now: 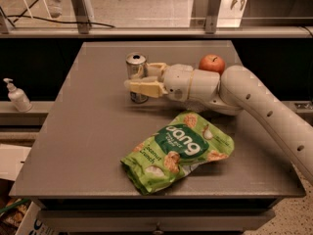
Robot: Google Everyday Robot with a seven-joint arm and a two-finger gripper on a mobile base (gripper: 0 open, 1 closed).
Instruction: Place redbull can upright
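The gripper (138,77) sits at the far middle of the table (83,131), its two cream fingers opening around the redbull can (135,66), one in front, one behind. The can is standing upright on the matte grey top: slim, metallic, shiny round lid. Behind the smooth white arm (264,109) there's one apple (212,63), round and red. Nearer me lies one crinkly green snack bag (178,151), flat on the table, with "dang" in big white letters (the smaller print I can't make out). Off to the left, on a ledge, stands one white pump bottle (16,96).
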